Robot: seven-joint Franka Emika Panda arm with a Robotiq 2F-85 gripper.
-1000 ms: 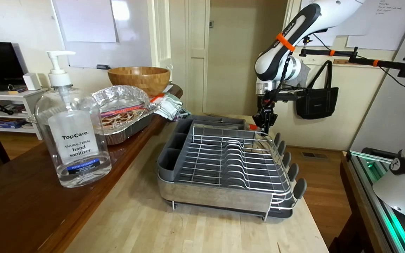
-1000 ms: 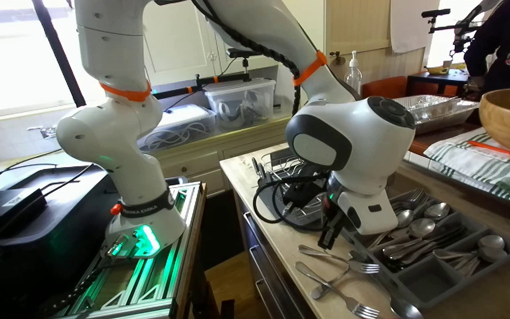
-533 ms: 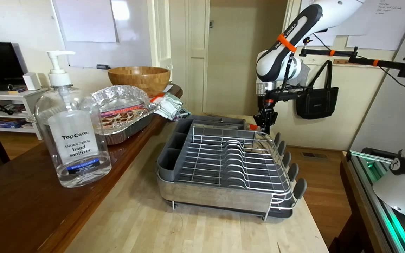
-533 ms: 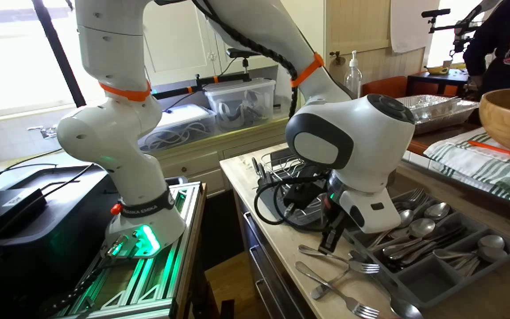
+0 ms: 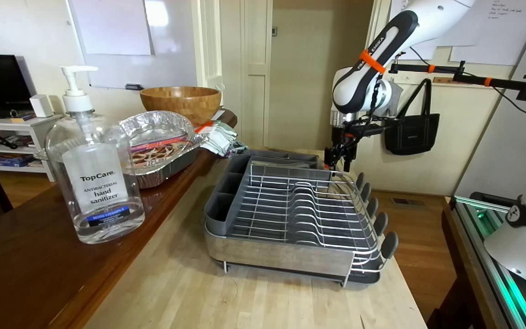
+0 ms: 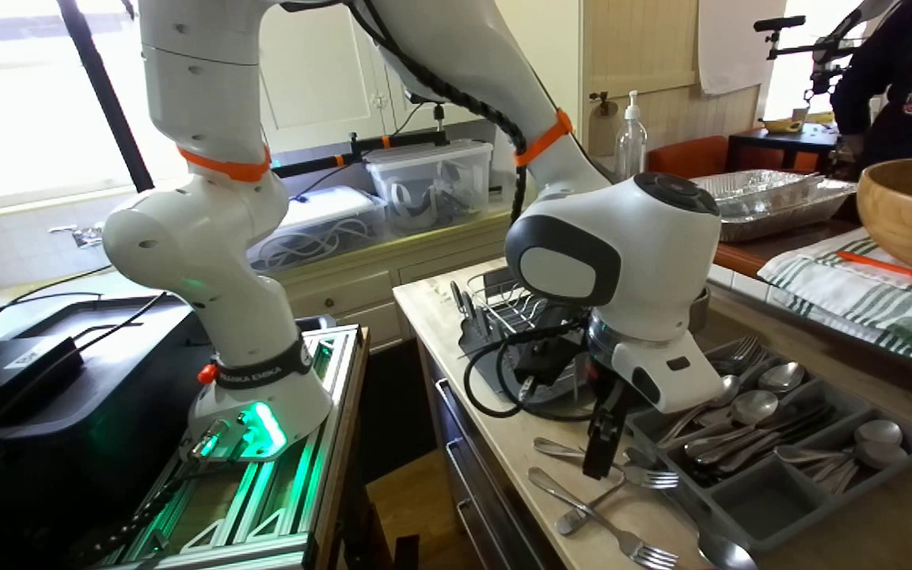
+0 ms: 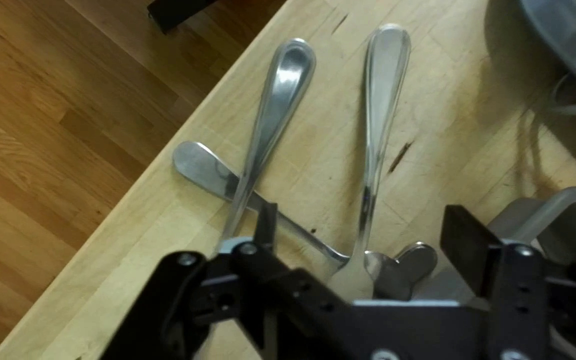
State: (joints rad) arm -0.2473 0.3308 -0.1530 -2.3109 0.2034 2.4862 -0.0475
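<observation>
My gripper (image 7: pixel 360 217) stands open in the wrist view, its fingers (image 7: pixel 468 250) wide apart and holding nothing. Beneath the gap lies a silver fork (image 7: pixel 385 80), its handle pointing away and its head partly hidden by the gripper. To the left, a second fork (image 7: pixel 288 85) crosses over another piece of cutlery (image 7: pixel 200 162). A rounded metal end (image 7: pixel 418 260) shows beside the neck of the nearer fork. In an exterior view the gripper (image 6: pixel 600 459) hangs low over the upper fork (image 6: pixel 650 477), close to the grey cutlery tray (image 6: pixel 765 507); contact cannot be made out.
The tray holds several spoons, forks and knives. A loose spoon (image 6: pixel 723 550) lies by its front corner. A wire dish rack (image 5: pixel 290 237) stands on the same wooden counter (image 5: pixel 176 283). The counter's edge runs beside the forks. Foil pans (image 5: pixel 158 137) and a wooden bowl (image 5: pixel 181 103) sit alongside.
The gripper has opened wide from a narrow gap. It has turned and shifted slightly down and towards the tray. The forks and the other cutlery look unmoved.
</observation>
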